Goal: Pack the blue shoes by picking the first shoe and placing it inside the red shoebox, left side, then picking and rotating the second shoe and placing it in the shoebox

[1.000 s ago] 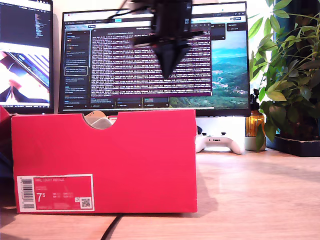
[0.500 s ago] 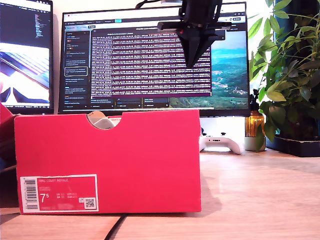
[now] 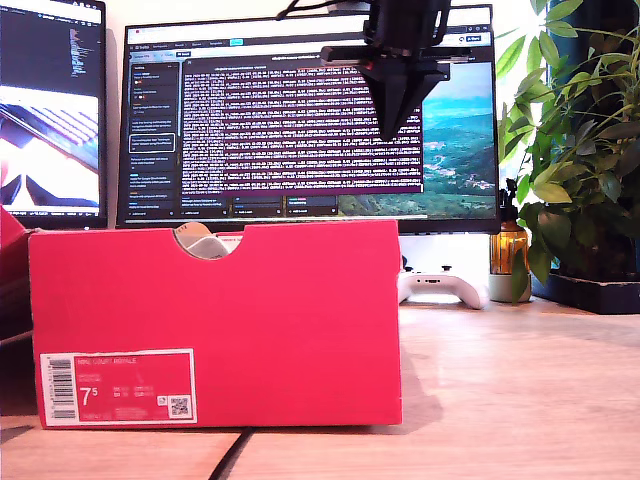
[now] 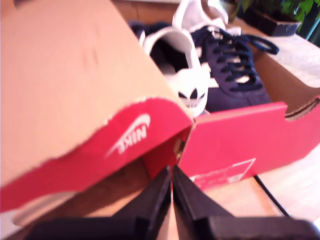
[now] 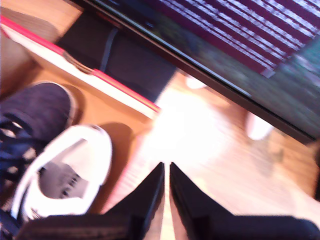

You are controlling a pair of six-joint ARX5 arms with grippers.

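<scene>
The red shoebox (image 3: pixel 215 325) stands on the desk with its label toward the exterior camera; a pale bit of a shoe (image 3: pixel 200 243) shows through its notch. In the first wrist view both blue shoes lie side by side inside the box (image 4: pixel 235 135): one shows its laces (image 4: pixel 230 70), the other its white lining (image 4: pixel 172 52). My first gripper (image 4: pixel 171 172) is shut and empty just outside the box, by the lid. My second gripper (image 3: pixel 400 120) hangs shut and empty high above the box's end at the exterior view's right; its tips (image 5: pixel 166 167) are above the desk beside a shoe (image 5: pixel 65 175).
The open box lid (image 4: pixel 65 75) with a white swoosh leans beside my first gripper. Behind the box stand two monitors (image 3: pixel 300 110). A white game controller (image 3: pixel 440 287), an amber bottle (image 3: pixel 510 250) and a plant (image 3: pixel 580 150) sit at the exterior view's right. A black cable (image 3: pixel 230 455) runs under the box.
My second gripper has swung toward the exterior view's right and steadied there. The shoebox shifted slightly the same way one second ago and has stayed still since.
</scene>
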